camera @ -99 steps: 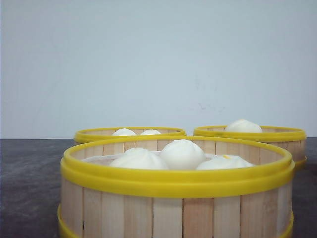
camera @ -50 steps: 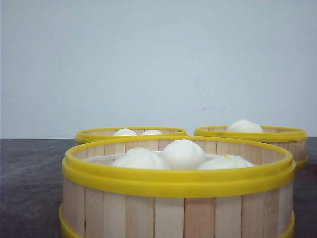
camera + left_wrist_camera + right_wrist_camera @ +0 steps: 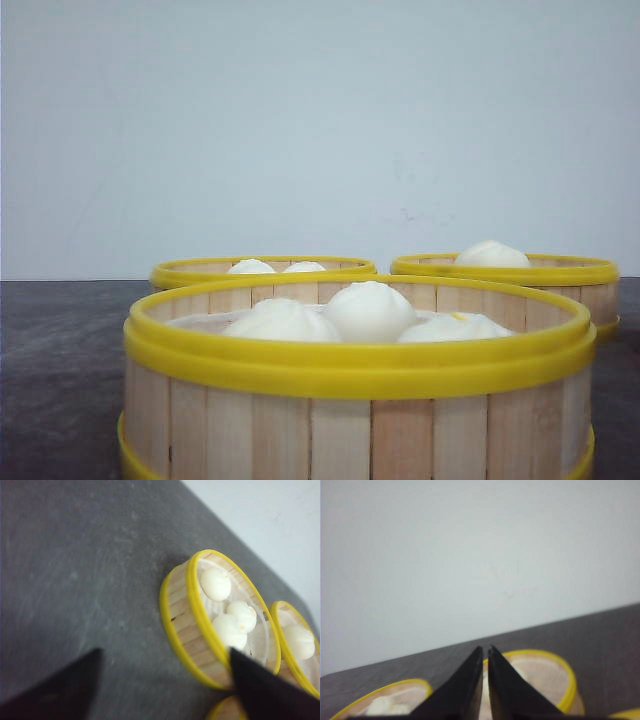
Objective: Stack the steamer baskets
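Three steamer baskets sit separately on the dark table [image 3: 60, 380], none stacked yet. Near basket [image 3: 360, 420] is closest to the camera in the front view and holds three white buns [image 3: 368, 310]. Rear-left basket [image 3: 262, 268] shows two buns, rear-right basket [image 3: 505, 270] shows one.

Left gripper [image 3: 165, 685] hangs above the table with its fingers spread wide, nothing between them; one finger [image 3: 265, 690] overlaps the rim of a three-bun basket [image 3: 195, 615] in the left wrist view. Contact can't be confirmed.

Right gripper [image 3: 485, 680] has its fingers pressed nearly together, holding nothing, aimed over a basket [image 3: 550, 680] with a second basket [image 3: 380, 700] off to one side.

Judged risks:
- Buns stand above the rims, so an upper basket may rest on buns, not rim, and rock or squash them.
- A one-sided rim grip could tip a basket and spill the buns.
- The smooth yellow rim may slip in the fingers.
- Baskets are close together; a wide-open gripper could nudge a neighbour.
- Right fingers need to part before any grasp.
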Controlling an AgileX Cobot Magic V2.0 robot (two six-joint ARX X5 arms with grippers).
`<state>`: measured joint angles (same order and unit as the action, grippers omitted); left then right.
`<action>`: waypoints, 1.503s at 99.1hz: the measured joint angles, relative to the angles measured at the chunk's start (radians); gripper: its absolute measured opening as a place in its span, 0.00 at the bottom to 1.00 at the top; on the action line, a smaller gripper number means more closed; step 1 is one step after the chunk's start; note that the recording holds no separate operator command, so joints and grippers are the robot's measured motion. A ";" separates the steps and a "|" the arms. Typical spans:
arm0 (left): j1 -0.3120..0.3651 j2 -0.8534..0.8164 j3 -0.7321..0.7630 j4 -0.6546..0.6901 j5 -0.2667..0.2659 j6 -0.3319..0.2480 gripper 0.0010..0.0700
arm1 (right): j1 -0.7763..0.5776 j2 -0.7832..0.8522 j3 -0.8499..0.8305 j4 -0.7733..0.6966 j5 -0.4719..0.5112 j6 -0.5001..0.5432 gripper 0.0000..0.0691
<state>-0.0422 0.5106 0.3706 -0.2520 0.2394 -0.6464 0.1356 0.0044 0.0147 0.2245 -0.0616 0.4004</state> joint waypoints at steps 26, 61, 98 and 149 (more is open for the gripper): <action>-0.012 0.463 0.398 0.029 0.081 -0.065 0.90 | 0.000 0.000 0.000 -0.080 -0.056 0.050 0.02; -0.119 1.061 1.006 -0.526 0.160 0.083 0.71 | 0.000 0.000 0.000 -0.147 -0.071 0.053 0.02; -0.261 1.412 1.254 -0.719 0.032 0.183 0.66 | 0.000 0.000 0.000 -0.160 -0.070 0.053 0.02; -0.274 1.531 1.254 -0.719 -0.030 0.200 0.39 | 0.000 0.000 0.000 -0.164 -0.070 0.053 0.02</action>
<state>-0.3164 2.0418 1.6241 -0.9710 0.2092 -0.4465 0.1356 0.0044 0.0147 0.0605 -0.1314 0.4530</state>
